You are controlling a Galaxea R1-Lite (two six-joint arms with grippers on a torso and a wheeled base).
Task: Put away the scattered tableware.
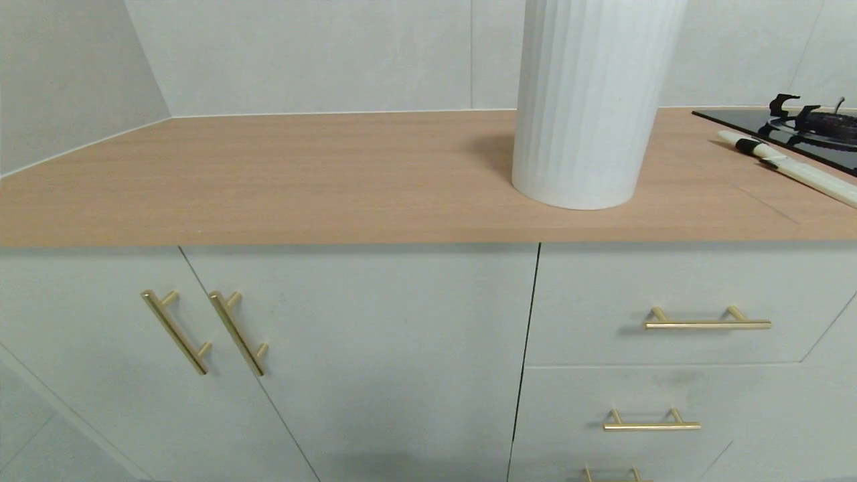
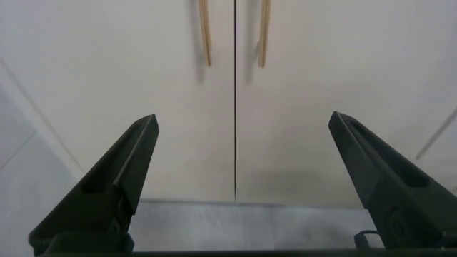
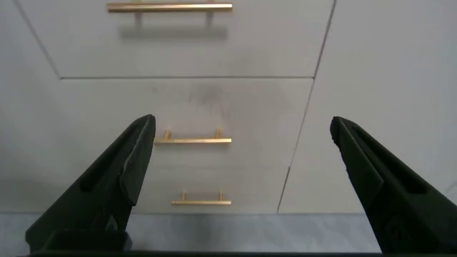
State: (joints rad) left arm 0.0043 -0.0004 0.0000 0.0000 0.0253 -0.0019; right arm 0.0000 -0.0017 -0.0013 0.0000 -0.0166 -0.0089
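Wooden counter (image 1: 268, 181) bore a white knife (image 1: 793, 167) slantwise at its right end by the hob (image 1: 803, 127), likely nearer the right arm; left pincer (image 2: 243, 118) gaped empty before cupboard doors (image 2: 321, 86); right pincer (image 3: 242, 120) gaped empty before drawers (image 3: 186, 100).

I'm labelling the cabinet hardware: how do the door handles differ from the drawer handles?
The door handles run upright, the drawer handles level. The door handles sit as a pair side by side across the door seam; the drawer handles stack one per drawer. Both are gold bars on two posts.
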